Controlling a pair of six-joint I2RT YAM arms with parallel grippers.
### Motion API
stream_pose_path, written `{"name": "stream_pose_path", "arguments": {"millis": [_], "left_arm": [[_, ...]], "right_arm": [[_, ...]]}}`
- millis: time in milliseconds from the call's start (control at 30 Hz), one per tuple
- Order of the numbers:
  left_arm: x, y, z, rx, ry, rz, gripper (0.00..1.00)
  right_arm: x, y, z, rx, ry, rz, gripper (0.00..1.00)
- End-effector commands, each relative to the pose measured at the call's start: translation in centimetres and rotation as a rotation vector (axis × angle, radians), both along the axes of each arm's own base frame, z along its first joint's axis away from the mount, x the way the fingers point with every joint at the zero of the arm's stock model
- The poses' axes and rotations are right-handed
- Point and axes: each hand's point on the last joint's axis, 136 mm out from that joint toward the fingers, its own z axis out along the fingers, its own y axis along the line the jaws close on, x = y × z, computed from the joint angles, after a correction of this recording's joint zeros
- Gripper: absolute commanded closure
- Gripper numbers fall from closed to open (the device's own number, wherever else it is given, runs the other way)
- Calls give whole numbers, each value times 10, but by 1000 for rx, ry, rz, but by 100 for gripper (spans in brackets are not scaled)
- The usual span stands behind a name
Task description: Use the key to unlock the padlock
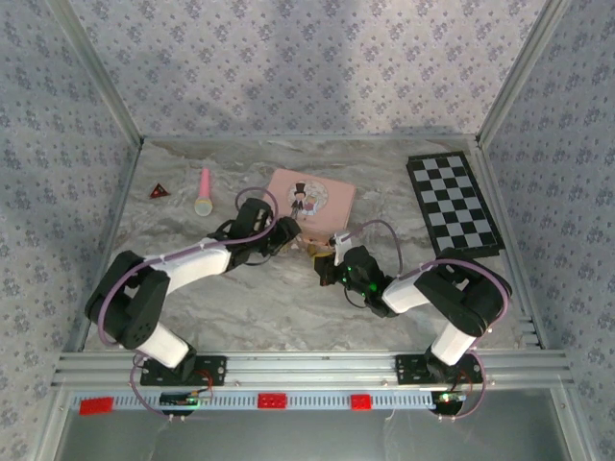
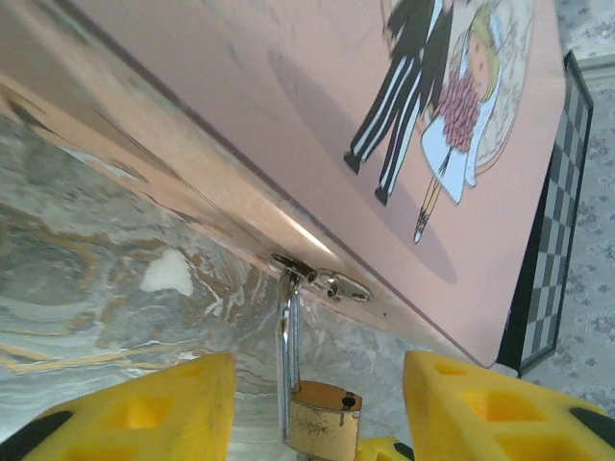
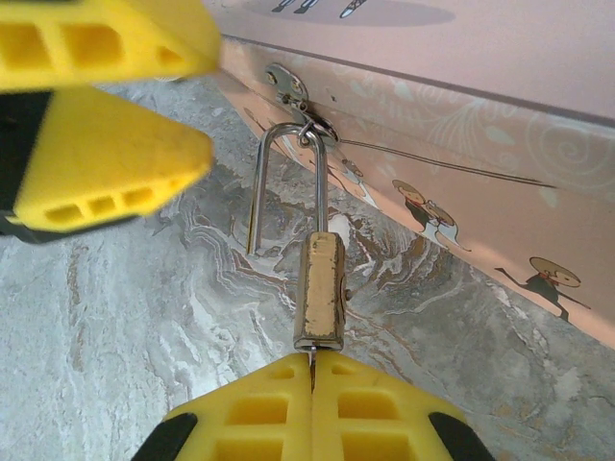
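**Step in hand:** holding the key still in the open lock.

**Findings**
- The small brass-gold padlock (image 3: 319, 286) w/ thin silvery shackle (image 3: 257, 192) hangs from the metal hasp (image 3: 286, 88) on the front wall of the pink rectangular cartoon tin (image 3: 461, 163). Its body sits low over the bench; contact not clear.
- R gripper (image 3: 312, 389) is closed, fingertips pinched on the slim yellowish-metal key (image 3: 312, 362). Only a sliver of blade shows, entering the end of the padlock body.
- L gripper (image 2: 317, 379) is open, with fingers either side of the padlock, not touching it.

**Rec.**
- No need to close the L gripper on the body, as the key needs no more turning.
- Keep the key in line w/ the body. No side load, as the blade looks thin and likely to bend.
- One shackle leg appears to end clear of the body in the right wrist view. The lock is open, so add no more torque.

**Surface / room**
- The grey-white marbled bench (image 1: 288, 307) is flat and probably slick, so the padlock may slide if pushed.
- Grey-blue patterned walls (image 1: 288, 58) stand on three sides, w/ an aluminium rail (image 1: 307, 365) at the near edge.
- A black-and-white chequered board (image 1: 454, 204) lies to the right.
- A pink stick w/ pale round end (image 1: 204, 194) and a small dark red triangular piece (image 1: 159, 191) lie to the left.
- All three are well apart from the work area.
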Motion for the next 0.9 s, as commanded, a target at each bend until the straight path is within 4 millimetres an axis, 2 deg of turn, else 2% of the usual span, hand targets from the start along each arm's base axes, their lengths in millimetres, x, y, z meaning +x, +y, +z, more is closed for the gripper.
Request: {"name": "stream_pose_path", "arguments": {"millis": [0,133,200,400,667,767,867], "left_arm": [[12,28,19,113,-78,6,44],[33,53,31,104,-122,-19,35],[43,68,33,164,-128,-38,33],[70,93,37,309,-151,-97,27],[102,80,16,345,-136,-190,26],[108,77,6,359,-118,-211,27],[110,67,-4,317,-96,-241,27]], "right_arm": [[3,-6,-3,13,18,-43,100],[4,-5,-3,19,20,-45,100],[5,-4,-3,21,21,-47,100],[9,-8,-1,19,15,-65,100],[14,-15,3,22,17,-87,100],[14,-17,5,18,17,-95,100],[14,-19,5,10,18,-96,100]]}}
